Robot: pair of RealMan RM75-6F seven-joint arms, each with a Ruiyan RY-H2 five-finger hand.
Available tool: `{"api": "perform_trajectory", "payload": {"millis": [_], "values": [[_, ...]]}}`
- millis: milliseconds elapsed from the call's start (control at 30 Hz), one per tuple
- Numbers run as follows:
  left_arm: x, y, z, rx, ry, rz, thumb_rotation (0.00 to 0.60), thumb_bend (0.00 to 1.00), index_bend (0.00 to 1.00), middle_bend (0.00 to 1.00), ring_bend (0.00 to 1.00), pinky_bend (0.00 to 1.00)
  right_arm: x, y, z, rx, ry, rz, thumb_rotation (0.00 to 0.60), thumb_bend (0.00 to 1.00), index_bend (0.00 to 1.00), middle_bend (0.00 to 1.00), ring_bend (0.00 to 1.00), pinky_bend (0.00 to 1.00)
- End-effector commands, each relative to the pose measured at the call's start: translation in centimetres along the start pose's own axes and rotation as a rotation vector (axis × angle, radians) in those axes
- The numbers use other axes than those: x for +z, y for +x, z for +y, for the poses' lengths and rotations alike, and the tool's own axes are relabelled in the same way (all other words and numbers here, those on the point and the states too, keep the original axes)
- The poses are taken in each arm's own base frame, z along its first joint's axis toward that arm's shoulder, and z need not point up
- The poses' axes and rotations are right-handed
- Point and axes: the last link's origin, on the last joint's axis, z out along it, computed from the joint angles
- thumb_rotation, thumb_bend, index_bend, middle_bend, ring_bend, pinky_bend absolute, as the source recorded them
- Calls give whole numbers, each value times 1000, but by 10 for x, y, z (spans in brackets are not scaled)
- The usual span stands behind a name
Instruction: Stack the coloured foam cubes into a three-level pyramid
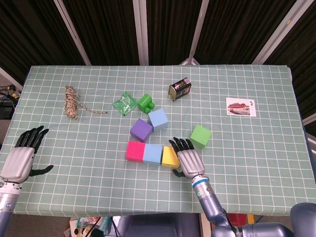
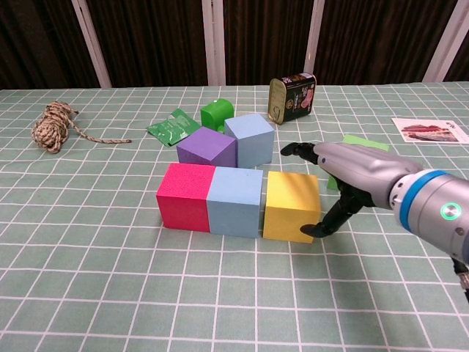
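Six foam cubes lie on the counter (image 1: 74,163), which wears a pale green cloth with a white grid. Nearest the robot, three stand in a close row: a magenta foam cube (image 2: 187,197), a light blue foam cube in the row (image 2: 235,202) and a yellow foam cube (image 2: 292,206). No cube sits on another.

The right hand (image 1: 188,159) hovers at the yellow cube's 3 o'clock side, fingers spread and holding nothing; its thumb tip lies at the cube's lower right corner, contact not clear. The left hand (image 1: 20,159) hovers at the counter's 8 o'clock edge, well apart from the cubes, fingers spread and empty.

Just behind the row, toward 12 o'clock, a purple foam cube (image 2: 207,149) and a second light blue foam cube (image 2: 250,138) stand side by side, touching. A lime green foam cube (image 1: 200,136) sits alone at 2 o'clock from the yellow one.

Farther back lie one green plastic piece with round studs (image 1: 146,102), one crumpled green foil wrapper (image 1: 125,103), and one dark rectangular tin on its side (image 2: 293,95) with a printed label, its writing too small to read. One bundle of tan twine (image 1: 72,102) lies at 10 o'clock. One printed card showing red meat (image 1: 241,106) lies at 2 o'clock; its small text is illegible.
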Motion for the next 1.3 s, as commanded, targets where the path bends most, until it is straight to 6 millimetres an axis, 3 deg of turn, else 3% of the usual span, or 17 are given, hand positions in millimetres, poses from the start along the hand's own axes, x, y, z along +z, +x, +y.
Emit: {"api": "perform_trajectory", "payload": {"millis": [33, 467, 800, 1300], "values": [[0, 0, 0, 0, -1, 2, 600, 129, 0, 4, 0, 0, -5, 6, 4, 4, -6, 6, 600, 264, 0, 0, 5, 0], [-1, 0, 2, -1, -12, 4, 600, 129, 0, 5, 0, 0, -20, 45, 17, 32, -18, 61, 600, 265, 0, 0, 4, 0], [-1, 0, 2, -1, -10, 7, 600, 129, 0, 5, 0, 0, 14, 81, 44, 91, -140, 121, 600, 264, 0, 0, 4, 0], [-1, 0, 1, 0, -8, 5, 600, 129, 0, 5, 0, 0, 44, 67, 54, 122, -230, 38, 600, 264, 0, 0, 0, 0]]}}
